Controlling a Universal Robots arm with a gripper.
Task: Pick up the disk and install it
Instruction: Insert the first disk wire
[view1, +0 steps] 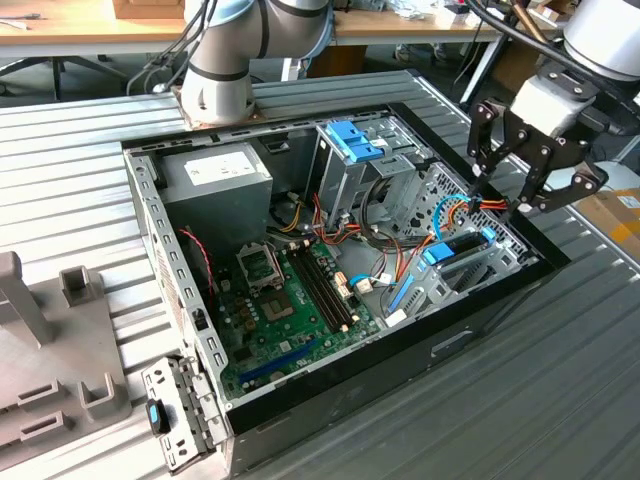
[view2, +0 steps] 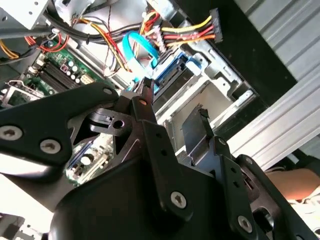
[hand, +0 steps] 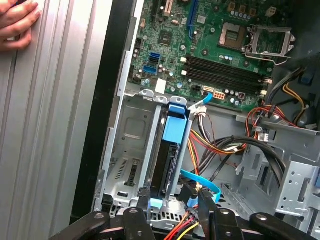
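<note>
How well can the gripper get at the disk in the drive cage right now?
Probably yes. The gripper hovers just above the disk with its jaws open, and the disk's upper edge stands uncovered in the cage. The cable bundle beside it might crowd one jaw.

- The computer case (view1: 400, 365) lies open on the table (view1: 560, 400); the robot base (view1: 215, 90) stands behind it
- Inside, the motherboard (view1: 290, 300) lies near-centre; the power supply (view1: 215, 175) far, toward the exterior view's left; the drive cage (view1: 345, 165) far-centre
- The disk (view1: 462, 245) sits in the bay at the exterior view's right; the gripper (view1: 502, 198) hangs just above it
</note>
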